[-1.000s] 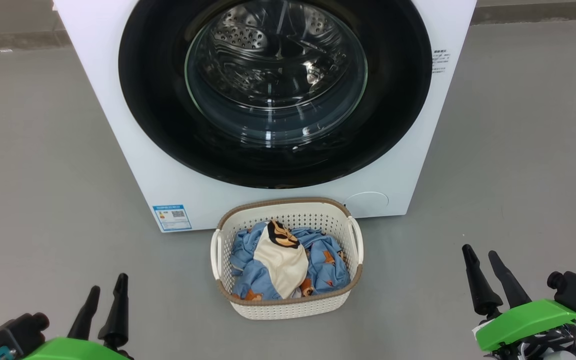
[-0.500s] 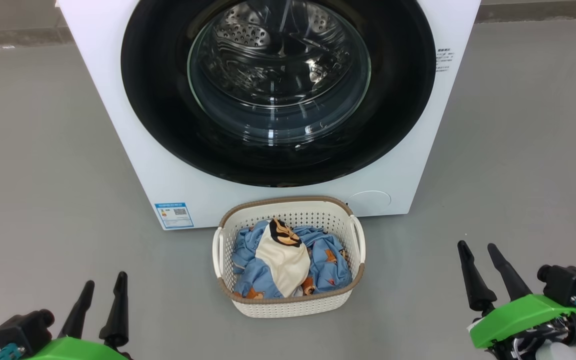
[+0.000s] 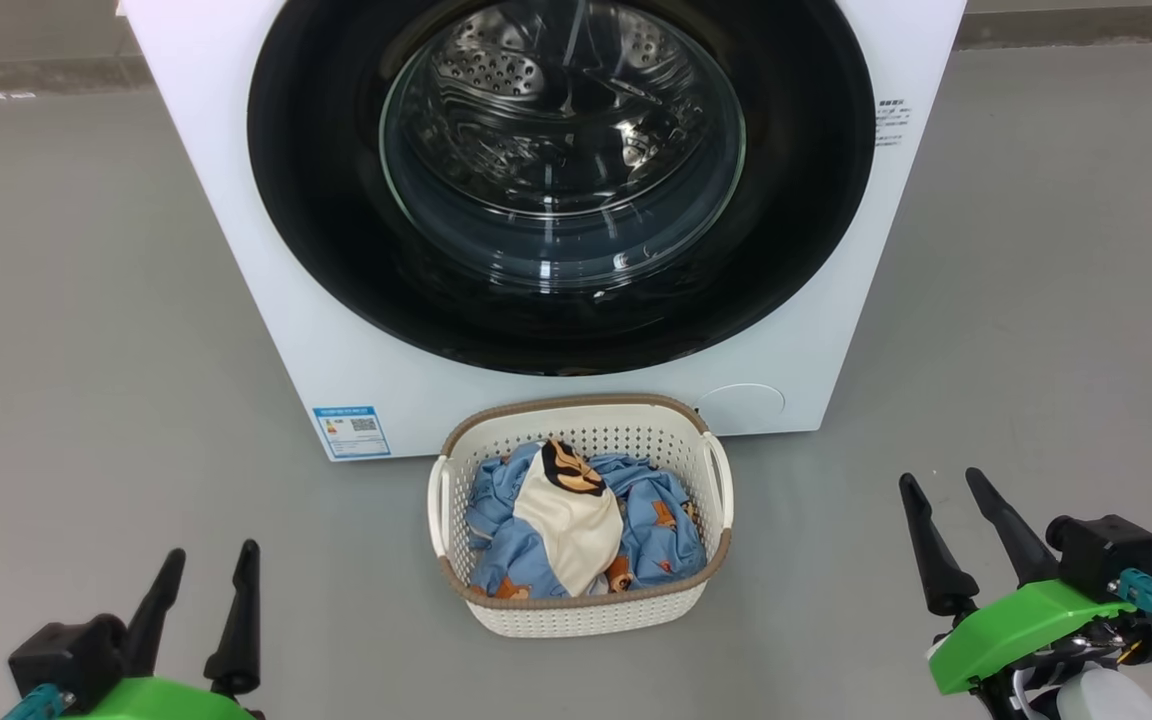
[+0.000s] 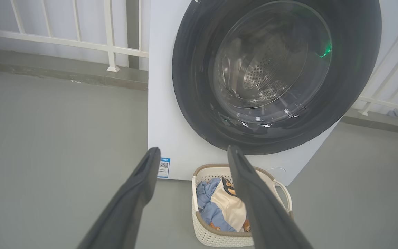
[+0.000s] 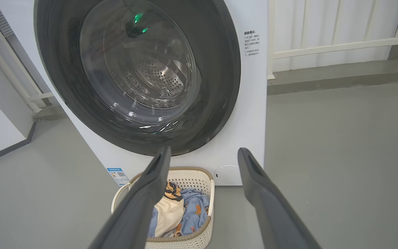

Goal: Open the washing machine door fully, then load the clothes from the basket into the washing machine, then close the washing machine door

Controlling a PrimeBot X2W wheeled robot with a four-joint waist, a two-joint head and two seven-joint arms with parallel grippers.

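The white washing machine [image 3: 236,230] stands ahead with its round black-rimmed door [image 3: 316,220] flat against the front, the steel drum visible through the glass. Directly below it on the floor sits the cream basket [image 3: 586,615] holding light-blue bear-print clothes [image 3: 656,525] and a cream piece with a dark patch. My left gripper [image 3: 211,565] hangs open at the lower left, well short of the basket. Open too is my right gripper [image 3: 941,490], at the lower right. Both are empty. The door [image 4: 192,90] [image 5: 219,69] and the basket [image 4: 216,237] [image 5: 192,180] also show in the wrist views.
Grey floor [image 3: 86,350] spreads on both sides of the machine. A white railing [image 4: 109,34] on a low kerb runs behind it, also seen at the railing [image 5: 340,45] on the right. A blue label sticker [image 3: 351,432] sits low on the machine's front.
The head camera has shifted slightly, so the machine and basket sit a little to the right. My right gripper has drifted left; the left gripper has sunk a little. Both stay open.
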